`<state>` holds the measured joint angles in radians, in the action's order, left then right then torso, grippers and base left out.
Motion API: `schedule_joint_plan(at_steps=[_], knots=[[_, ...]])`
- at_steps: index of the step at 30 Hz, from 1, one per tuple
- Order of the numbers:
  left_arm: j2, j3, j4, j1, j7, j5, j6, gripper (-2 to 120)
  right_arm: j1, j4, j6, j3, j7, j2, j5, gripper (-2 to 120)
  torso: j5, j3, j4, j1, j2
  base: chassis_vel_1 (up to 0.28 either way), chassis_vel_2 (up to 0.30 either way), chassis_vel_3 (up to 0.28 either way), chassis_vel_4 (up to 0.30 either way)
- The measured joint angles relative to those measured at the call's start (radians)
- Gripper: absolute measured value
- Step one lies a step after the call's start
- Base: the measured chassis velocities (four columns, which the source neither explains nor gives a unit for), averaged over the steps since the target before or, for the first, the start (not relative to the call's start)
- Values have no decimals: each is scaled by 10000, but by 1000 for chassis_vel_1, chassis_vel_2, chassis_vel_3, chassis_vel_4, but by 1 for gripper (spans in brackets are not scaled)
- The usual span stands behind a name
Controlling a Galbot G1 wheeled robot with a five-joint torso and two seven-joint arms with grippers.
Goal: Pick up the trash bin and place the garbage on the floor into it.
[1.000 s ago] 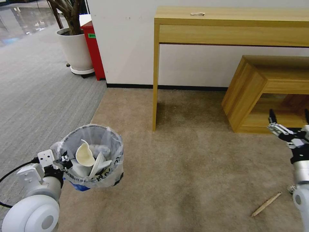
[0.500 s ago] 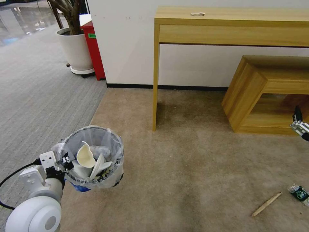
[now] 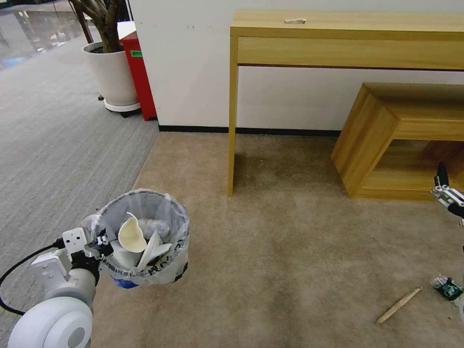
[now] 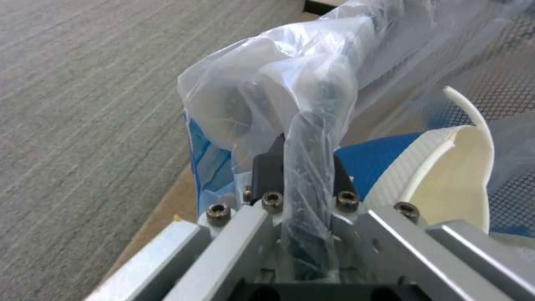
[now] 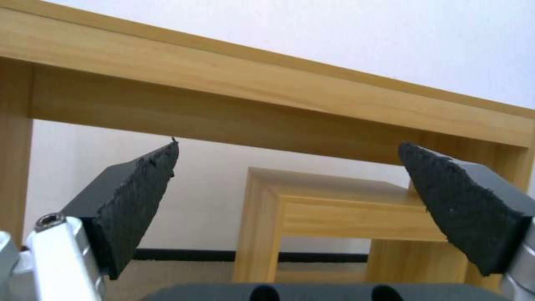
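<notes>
Beige carpet floor [image 3: 290,261]: near right, a wooden stick [image 3: 399,305] and what appears to be a small bottle [image 3: 447,286]. Near left, left end effector [image 3: 99,240] clenched on trash bin [image 3: 145,237] rim, bin raised. Right end effector [image 5: 287,200] released, far right.

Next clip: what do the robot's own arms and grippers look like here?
The left arm has a rounded glossy white shell, silver-grey metal wrist brackets with dark hex bolts, and a black cable looping off its side. The right gripper has silver brackets carrying two wedge-shaped black fingers with rough foam-like pads.
</notes>
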<state>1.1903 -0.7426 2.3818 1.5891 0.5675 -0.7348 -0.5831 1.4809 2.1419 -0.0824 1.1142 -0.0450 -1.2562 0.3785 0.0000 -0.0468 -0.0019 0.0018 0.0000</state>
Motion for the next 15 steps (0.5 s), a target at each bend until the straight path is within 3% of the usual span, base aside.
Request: schedule_joint_plan(at_steps=[15], knots=[[31,59,-46,-104,-123,-33,44,1,76,59,19,-225,-87,-64,-60,100,0,0,-1,0,0,-68,-72,-75,-79]])
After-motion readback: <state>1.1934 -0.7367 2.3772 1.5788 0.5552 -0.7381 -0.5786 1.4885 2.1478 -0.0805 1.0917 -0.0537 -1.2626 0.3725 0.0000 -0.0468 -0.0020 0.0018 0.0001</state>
